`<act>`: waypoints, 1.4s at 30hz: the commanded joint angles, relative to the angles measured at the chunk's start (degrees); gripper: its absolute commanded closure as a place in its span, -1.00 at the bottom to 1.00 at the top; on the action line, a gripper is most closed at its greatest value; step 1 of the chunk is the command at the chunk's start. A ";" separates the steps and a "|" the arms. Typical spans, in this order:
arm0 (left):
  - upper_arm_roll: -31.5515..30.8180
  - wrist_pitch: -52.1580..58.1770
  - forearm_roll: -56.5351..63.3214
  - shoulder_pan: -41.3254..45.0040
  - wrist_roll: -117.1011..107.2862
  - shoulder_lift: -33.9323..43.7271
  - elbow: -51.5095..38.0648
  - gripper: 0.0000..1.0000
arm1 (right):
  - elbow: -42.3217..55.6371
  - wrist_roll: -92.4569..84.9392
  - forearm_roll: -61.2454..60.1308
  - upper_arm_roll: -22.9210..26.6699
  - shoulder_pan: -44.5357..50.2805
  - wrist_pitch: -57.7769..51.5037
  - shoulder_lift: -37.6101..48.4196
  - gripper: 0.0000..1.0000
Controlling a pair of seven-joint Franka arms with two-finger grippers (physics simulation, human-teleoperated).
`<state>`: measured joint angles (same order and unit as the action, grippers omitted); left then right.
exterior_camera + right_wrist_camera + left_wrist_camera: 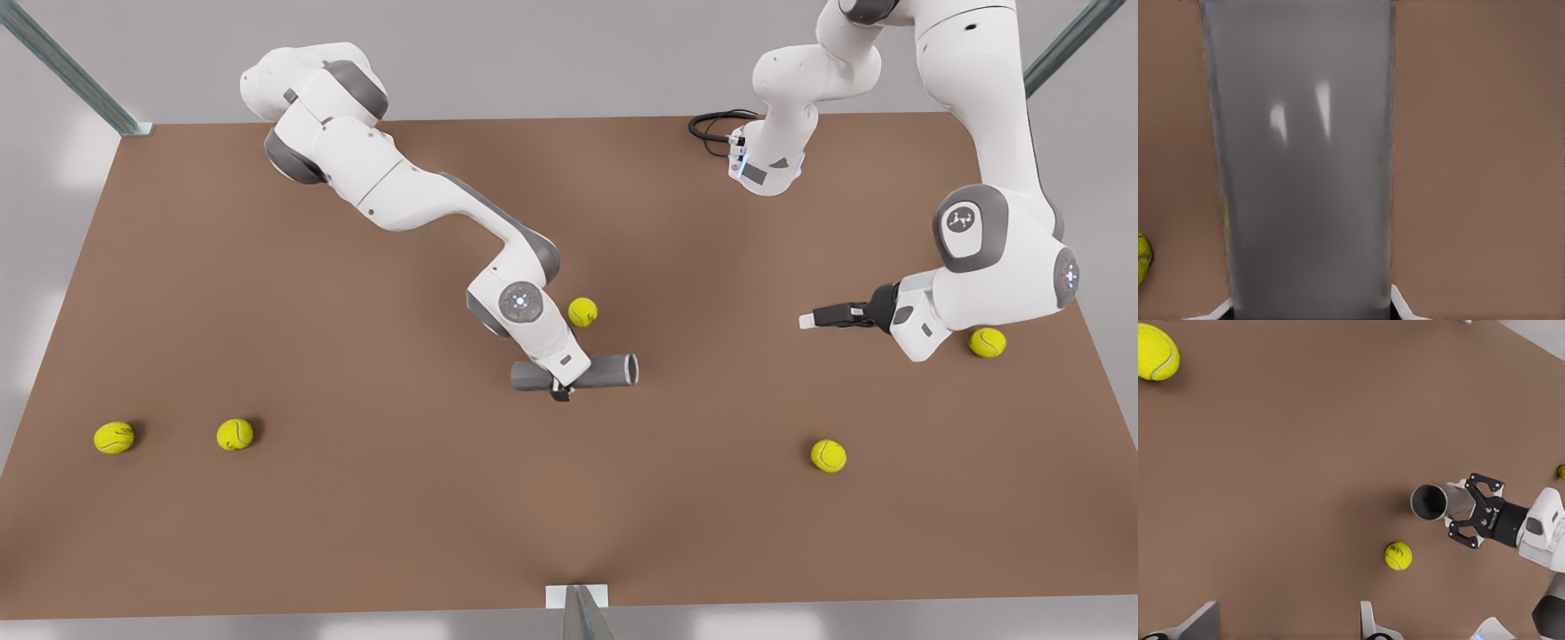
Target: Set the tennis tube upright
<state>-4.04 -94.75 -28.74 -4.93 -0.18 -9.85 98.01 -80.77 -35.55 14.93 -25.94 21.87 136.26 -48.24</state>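
The brown table [267, 498] is carrying everything; the tennis tube [613, 370] is lying on its side near the middle of it, so the task is hardly begun — the grasp looks made, while the lifting and the turning onto one end are both left to do.

The tube is looking plain dark grey and smooth, with a lighter rim round its open mouth, which is pointing toward the front view's right.

The right gripper [560, 389] is straddling the tube's middle, its fingers closed against the sides; the left gripper [811, 319] is waiting well apart toward the front view's right, holding nothing, its fingers parted in its own wrist view.

A tennis ball [582, 311] is sitting near the tube.
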 commanded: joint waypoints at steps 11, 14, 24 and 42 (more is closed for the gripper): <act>0.00 0.09 0.00 -0.08 0.09 0.00 -0.01 -0.99 | 0.00 1.09 0.63 0.01 0.02 -0.12 0.08 -0.82; 0.00 0.18 0.09 -0.34 0.09 0.00 -0.01 -0.99 | 0.00 1.09 0.72 0.01 0.02 0.06 0.08 -0.82; 0.00 0.18 0.09 -0.34 0.09 0.00 -0.01 -0.99 | -0.44 4.17 0.98 5.02 4.68 -2.67 2.19 -1.00; 0.00 0.44 0.09 -1.04 1.67 0.09 -0.01 -0.99 | -0.79 7.07 1.24 8.19 8.28 -1.17 1.05 -1.00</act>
<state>-4.04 -94.25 -28.65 -6.04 1.48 -9.76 98.00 -81.40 -28.81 15.62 -17.76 30.14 134.79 -46.83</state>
